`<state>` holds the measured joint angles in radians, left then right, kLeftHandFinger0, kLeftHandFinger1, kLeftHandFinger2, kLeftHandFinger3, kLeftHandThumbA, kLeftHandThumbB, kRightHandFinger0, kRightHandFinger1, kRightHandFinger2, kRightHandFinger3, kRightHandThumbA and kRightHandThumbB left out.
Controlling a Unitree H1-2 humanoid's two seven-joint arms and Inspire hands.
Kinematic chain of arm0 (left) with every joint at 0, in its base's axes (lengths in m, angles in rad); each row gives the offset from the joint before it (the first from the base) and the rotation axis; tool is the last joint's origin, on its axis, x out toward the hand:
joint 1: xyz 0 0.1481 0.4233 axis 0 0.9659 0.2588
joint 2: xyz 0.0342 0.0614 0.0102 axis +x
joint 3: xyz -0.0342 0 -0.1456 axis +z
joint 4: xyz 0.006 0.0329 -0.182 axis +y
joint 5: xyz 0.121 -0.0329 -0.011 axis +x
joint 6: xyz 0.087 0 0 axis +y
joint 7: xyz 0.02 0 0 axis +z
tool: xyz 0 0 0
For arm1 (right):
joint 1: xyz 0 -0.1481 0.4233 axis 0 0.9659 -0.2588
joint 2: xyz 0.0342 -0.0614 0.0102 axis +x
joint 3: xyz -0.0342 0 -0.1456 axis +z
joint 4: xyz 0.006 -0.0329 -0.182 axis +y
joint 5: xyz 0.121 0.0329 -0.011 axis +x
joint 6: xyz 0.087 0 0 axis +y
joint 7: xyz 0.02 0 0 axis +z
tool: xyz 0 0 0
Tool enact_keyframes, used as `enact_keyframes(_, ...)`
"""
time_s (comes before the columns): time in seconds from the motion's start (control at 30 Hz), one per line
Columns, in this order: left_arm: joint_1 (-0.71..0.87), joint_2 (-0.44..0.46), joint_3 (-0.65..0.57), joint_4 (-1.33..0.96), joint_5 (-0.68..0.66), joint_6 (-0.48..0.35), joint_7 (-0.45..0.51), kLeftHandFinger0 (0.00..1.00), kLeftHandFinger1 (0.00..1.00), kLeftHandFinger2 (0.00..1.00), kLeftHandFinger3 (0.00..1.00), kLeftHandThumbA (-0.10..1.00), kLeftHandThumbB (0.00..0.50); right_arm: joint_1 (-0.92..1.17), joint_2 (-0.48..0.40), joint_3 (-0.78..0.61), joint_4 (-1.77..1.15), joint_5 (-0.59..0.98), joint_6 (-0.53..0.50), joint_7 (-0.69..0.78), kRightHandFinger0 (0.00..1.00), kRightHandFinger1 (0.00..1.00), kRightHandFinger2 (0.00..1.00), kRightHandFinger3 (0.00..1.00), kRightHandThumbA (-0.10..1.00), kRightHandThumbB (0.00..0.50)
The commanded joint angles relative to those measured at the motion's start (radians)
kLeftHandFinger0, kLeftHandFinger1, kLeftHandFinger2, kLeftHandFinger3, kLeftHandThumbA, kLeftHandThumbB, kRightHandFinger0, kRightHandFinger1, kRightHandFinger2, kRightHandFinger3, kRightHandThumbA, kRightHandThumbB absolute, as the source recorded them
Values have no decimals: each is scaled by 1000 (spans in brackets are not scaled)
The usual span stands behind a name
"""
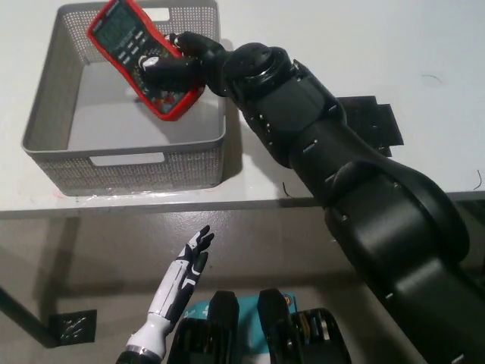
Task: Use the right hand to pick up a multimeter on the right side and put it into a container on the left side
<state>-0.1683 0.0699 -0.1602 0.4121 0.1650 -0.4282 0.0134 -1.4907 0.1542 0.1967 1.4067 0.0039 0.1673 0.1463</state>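
Red-cased and dark-faced, the handheld multimeter with a grey screen (140, 59) is hanging in the air above the grey perforated plastic basket (45, 114), and the black right hand (182, 70) is holding it, with the fingers wrapped around its lower end. The instrument is lying tilted, its long axis running from the upper left of the head view, where the screen end is, down to the lower right, where the hand is gripping it. So the multimeter is extending away from the hand toward the far left corner of the basket, and most of its body is sitting over the open interior, while the gripped end is over the right part of the basket, close to the right wall. It is not possible to tell how high it is above the basket floor; it seems not to be touching the floor or the walls. The judgement is that the carrying part is nearly finished, and the coming move is asking the hand to go down and then to let go, keeping the lower end inside the right wall. The white left hand (189, 262) is resting low, in front of the white table (318, 45), with its fingers loosely apart and holding nothing.
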Motion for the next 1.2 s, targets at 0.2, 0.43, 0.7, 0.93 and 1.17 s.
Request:
enact_keyframes(0.2,-30,2,-10,-27,8,-35,-19,1000,1000,1000,1000,1000,451,-99,-21,51,-50,-109,-209,-70,1000,1000,1000,1000,575,433)
enact_keyframes(0.43,-38,1,-18,-21,0,-37,-37,1000,1000,1000,1000,1000,474,-93,-40,52,-48,-116,-206,-37,1000,1000,1000,1000,600,441)
enact_keyframes(0.7,-45,-6,-19,-22,-1,-24,-47,1000,1000,1000,1000,1000,493,-69,-77,-18,-56,-59,-234,6,1000,1000,1000,1000,823,448)
enact_keyframes(0.93,-24,-3,-14,-41,-10,-18,-56,1000,1000,1000,1000,1000,477,7,-176,-228,-262,102,-177,122,1000,1000,1000,1000,909,492)
enact_keyframes(1.17,-10,1,-12,-40,6,-29,-44,1000,1000,1000,1000,1000,484,291,-278,-411,-882,338,53,246,1000,1000,1000,1000,1000,411)
